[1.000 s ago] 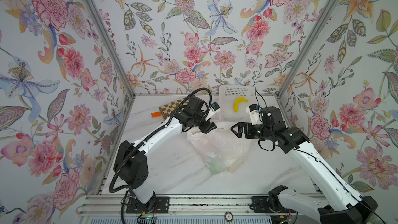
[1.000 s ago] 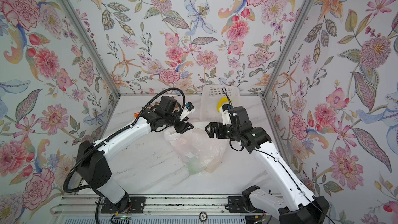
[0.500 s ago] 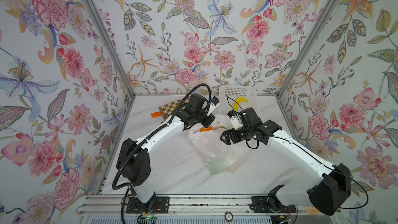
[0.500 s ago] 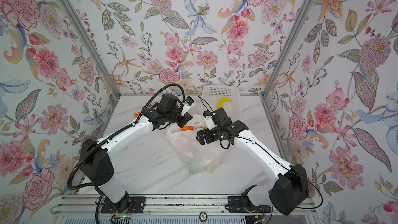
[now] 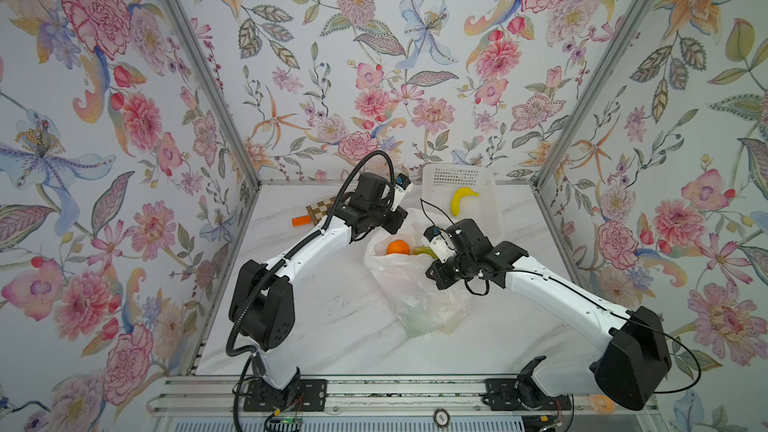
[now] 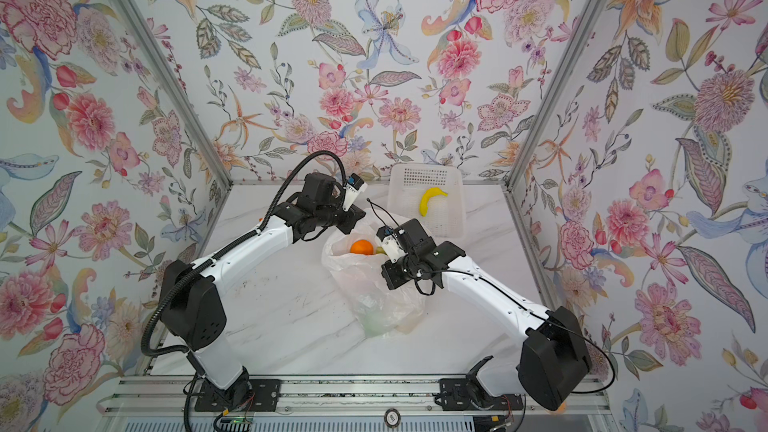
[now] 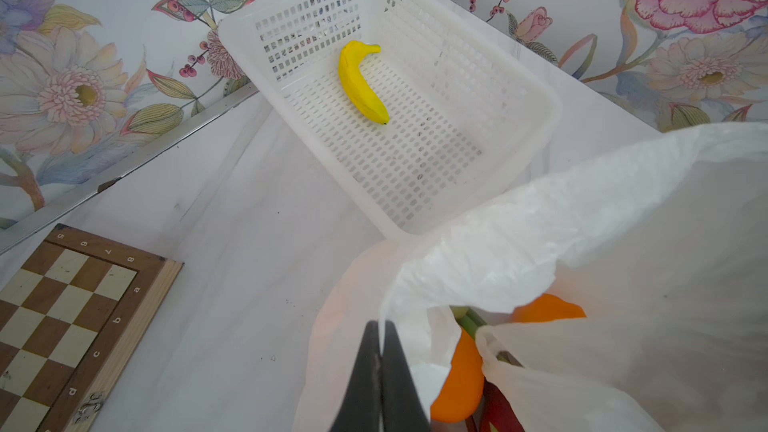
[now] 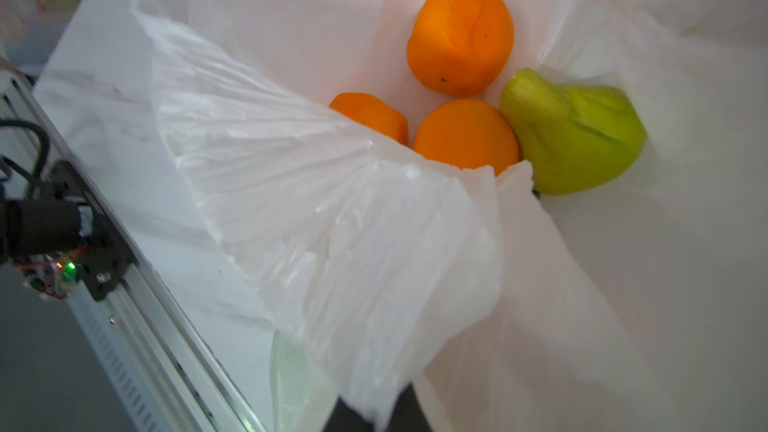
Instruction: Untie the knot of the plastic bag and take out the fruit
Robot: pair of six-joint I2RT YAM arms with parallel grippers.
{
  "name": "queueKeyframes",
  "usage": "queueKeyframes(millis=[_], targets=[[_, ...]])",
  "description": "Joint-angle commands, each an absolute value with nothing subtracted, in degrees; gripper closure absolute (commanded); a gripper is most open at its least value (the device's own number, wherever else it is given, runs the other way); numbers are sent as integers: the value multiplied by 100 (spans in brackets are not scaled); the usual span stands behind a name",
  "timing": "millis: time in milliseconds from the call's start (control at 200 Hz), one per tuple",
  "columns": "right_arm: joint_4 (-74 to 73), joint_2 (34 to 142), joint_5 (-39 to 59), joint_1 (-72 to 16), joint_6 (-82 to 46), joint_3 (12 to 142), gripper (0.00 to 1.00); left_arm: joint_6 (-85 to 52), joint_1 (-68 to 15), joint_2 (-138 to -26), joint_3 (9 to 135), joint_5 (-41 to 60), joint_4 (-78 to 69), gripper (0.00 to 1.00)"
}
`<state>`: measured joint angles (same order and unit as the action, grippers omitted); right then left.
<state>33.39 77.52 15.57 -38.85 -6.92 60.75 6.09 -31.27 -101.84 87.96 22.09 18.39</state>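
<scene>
Whereas a second ago the right gripper (image 8: 376, 411) hung open beside the plastic bag (image 5: 419, 297), it now clamps the rim at 5 o'clock. Left gripper (image 7: 380, 324): jaws together on the rim at 11 o'clock. Knot: none seen; mouth spread open. Fruit: oranges (image 8: 459, 39) and a green piece (image 8: 573, 139), inside the bag at table centre, judged ready for removal.

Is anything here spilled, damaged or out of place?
Nothing is spilled or damaged: the fruit lies inside the open plastic bag, and the banana in the basket. Only the chessboard and the orange block beside it, lying at the back left, seem unrelated to fruit.
</scene>
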Motion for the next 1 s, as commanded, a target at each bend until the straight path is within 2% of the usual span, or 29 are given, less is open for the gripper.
queueKeyframes(millis=[0,310,410,470,560,630,685,776,991], targets=[[3037,7366,1883,-4183,-1007,5706,100,519,-2998,-10402,9187,2200,1691,96],[2546,7221,3196,-5392,-1886,4656,100,431,-2822,-11285,10335,1686,1599,95],[2527,7189,3210,-5492,-2059,4476,100,376,-2820,-11440,10567,1514,1623,94],[2531,7074,3041,-5483,-2116,4486,100,314,-2817,-11405,10532,1609,1555,91],[2522,6856,2711,-5447,-2148,4616,83,191,-2830,-11222,10271,1766,1371,79],[2520,6696,2474,-5397,-2162,4729,63,127,-2843,-11003,9994,1810,1228,67],[2518,6561,2297,-5354,-2171,4822,54,79,-2843,-10818,9759,1819,1144,60],[2514,6423,2045,-5270,-2218,4984,45,-64,-2855,-10486,9421,1850,1099,54],[2486,6391,1283,-5157,-2353,5715,35,-590,-2962,-9543,8549,1632,985,50]])
